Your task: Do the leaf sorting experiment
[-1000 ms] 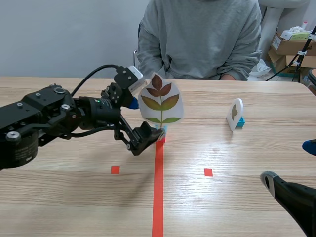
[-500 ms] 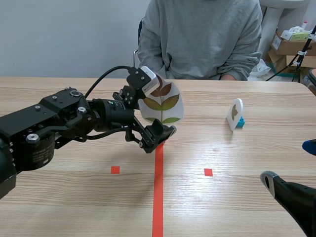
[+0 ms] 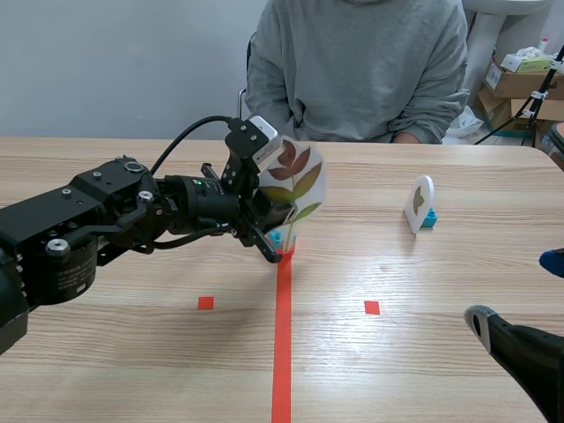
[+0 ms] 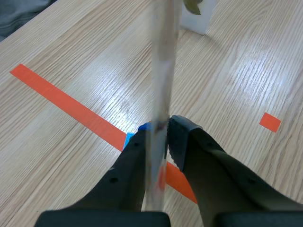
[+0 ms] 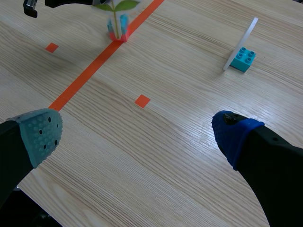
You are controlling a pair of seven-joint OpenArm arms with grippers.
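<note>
Over the orange-red tape line (image 3: 282,335) near the middle of the bench (image 3: 132,370), the left claw (image 4: 160,128) is pinched on the large leaf card (image 3: 293,181). Its two fingers press the white card's faces low down, just above the small blue base (image 3: 277,236). In the left wrist view the card shows edge-on between the fingers. From the scene view it leans a little toward the bench's right edge, showing a printed plant with brown, yellow-green and green leaves. Whether the base sits flat on the wood cannot be told.

The right claw (image 5: 139,137) hovers by the bench's near right corner, spread wide with its grey-green pad (image 5: 42,132) and blue pad (image 5: 233,135) well apart, gripping nothing.

A smaller leaf card (image 3: 422,201) stands upright on a teal block (image 3: 429,218) toward the bench's far right — well apart from both claws.

A person in a grey sweatshirt (image 3: 352,62) sits at the far edge, and cardboard boxes (image 3: 520,79) are stacked behind the far right corner.
</note>
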